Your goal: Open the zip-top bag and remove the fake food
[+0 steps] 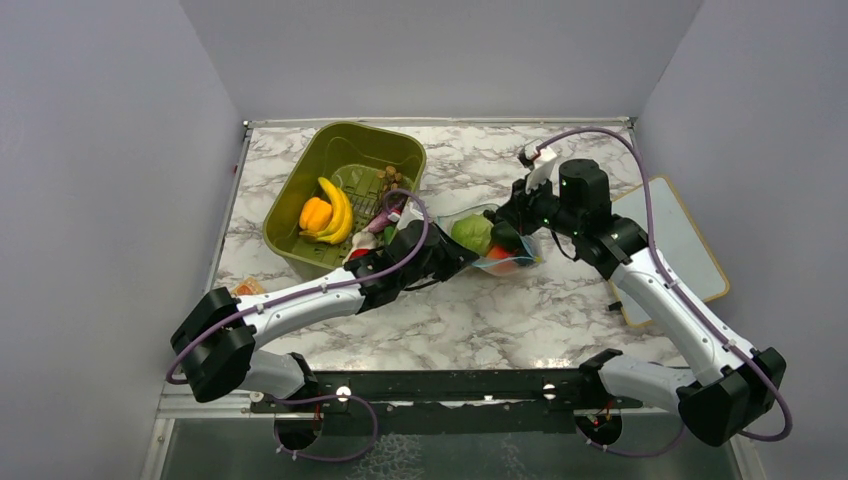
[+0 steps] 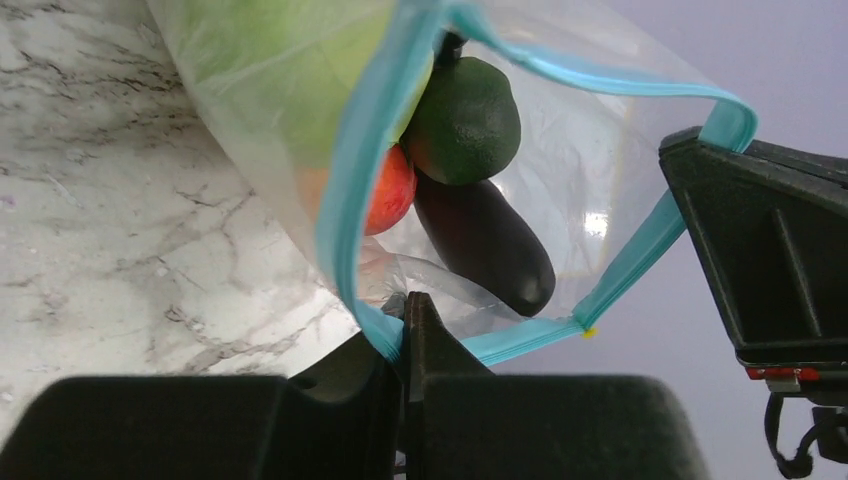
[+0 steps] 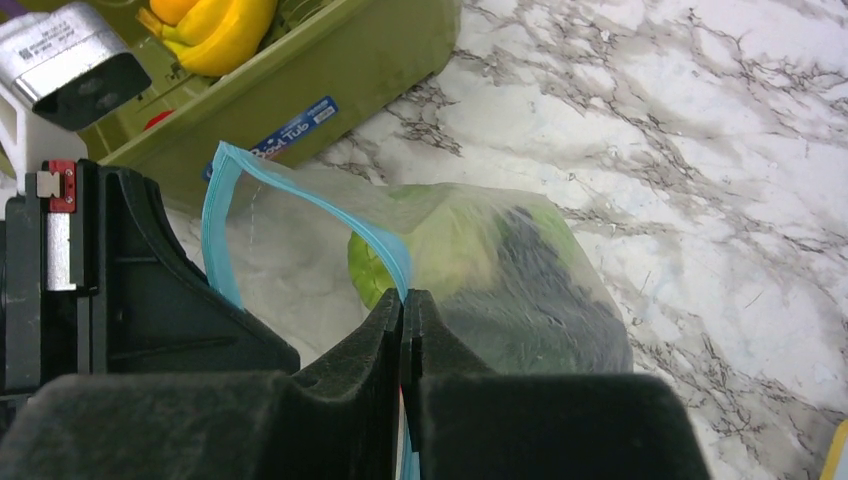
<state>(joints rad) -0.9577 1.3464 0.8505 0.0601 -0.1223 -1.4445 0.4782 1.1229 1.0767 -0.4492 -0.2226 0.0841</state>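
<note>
Pinching the bag at its teal strip, both claws are clenched on it: the left gripper at one lip, the right gripper at another. The bag is held between them beside the bin, its mouth gaping, with the food inside. The strip could be lost from so narrow a pinch, or the film torn, if the lips are pulled apart hard. Were the mouth tipped down, food could be spilled onto the table.

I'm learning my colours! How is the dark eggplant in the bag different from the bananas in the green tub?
The eggplant is dark purple, nearly black; the bananas are bright yellow. The eggplant lies inside the clear zip-top bag; the bananas sit in the green tub. Both are long fake foods.
</note>
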